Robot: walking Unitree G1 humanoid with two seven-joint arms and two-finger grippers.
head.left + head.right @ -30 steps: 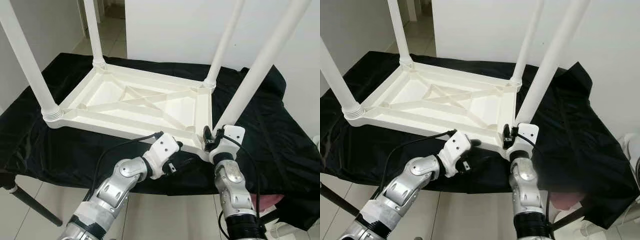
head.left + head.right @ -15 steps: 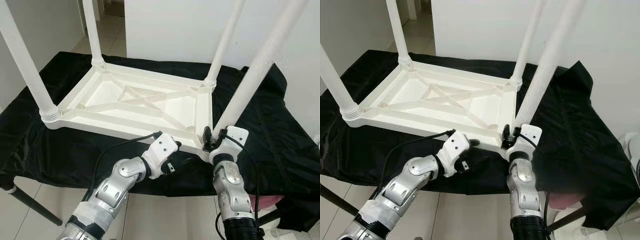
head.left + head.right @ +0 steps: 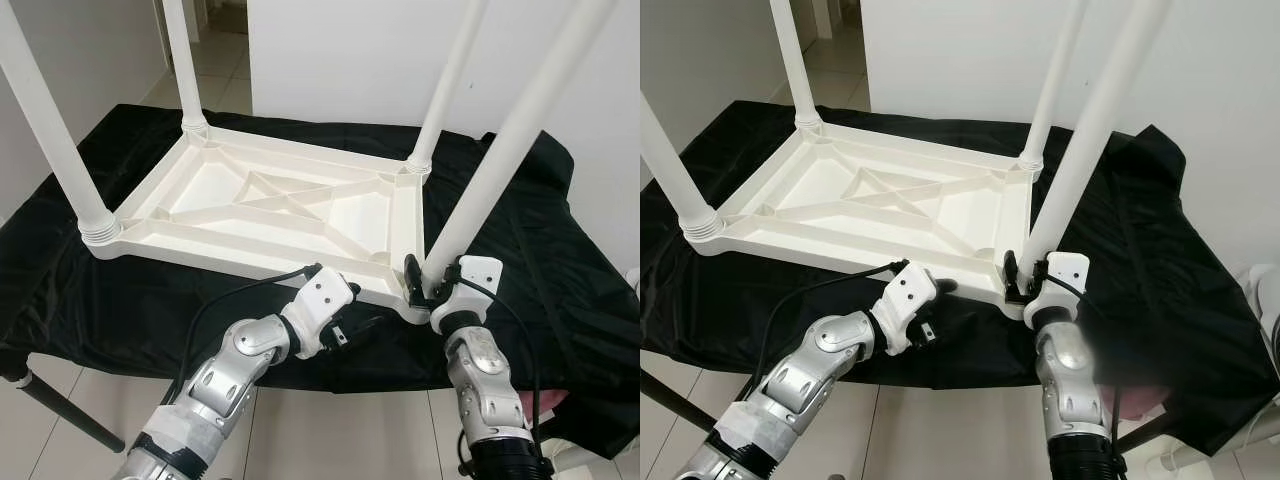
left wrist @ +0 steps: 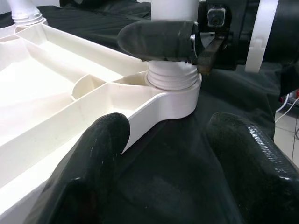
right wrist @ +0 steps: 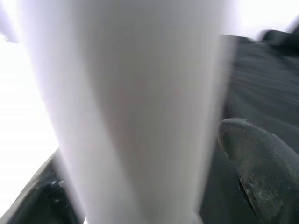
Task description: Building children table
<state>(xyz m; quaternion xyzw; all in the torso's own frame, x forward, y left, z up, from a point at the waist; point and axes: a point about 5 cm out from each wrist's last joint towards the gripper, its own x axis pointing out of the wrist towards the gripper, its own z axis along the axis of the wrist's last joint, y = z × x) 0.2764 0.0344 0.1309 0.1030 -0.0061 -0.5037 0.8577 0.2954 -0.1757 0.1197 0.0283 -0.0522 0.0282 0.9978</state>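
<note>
The white children's table lay upside down on a counter draped in black cloth, its ribbed underside facing up and four white legs rising from the corner sockets. The near right leg stood in its threaded socket at the corner closest to the robot's right arm, leaning a little to the right as it rose.

The right claw was open around the base of that leg just above the socket, one black finger on each side; in the right wrist view the blurred leg sat between the two fingers.

The left claw hovered released at the table's near edge, just left of the same corner. In the left wrist view its fingers were spread, one touching or nearly touching the frame rim, the other over the cloth
</note>
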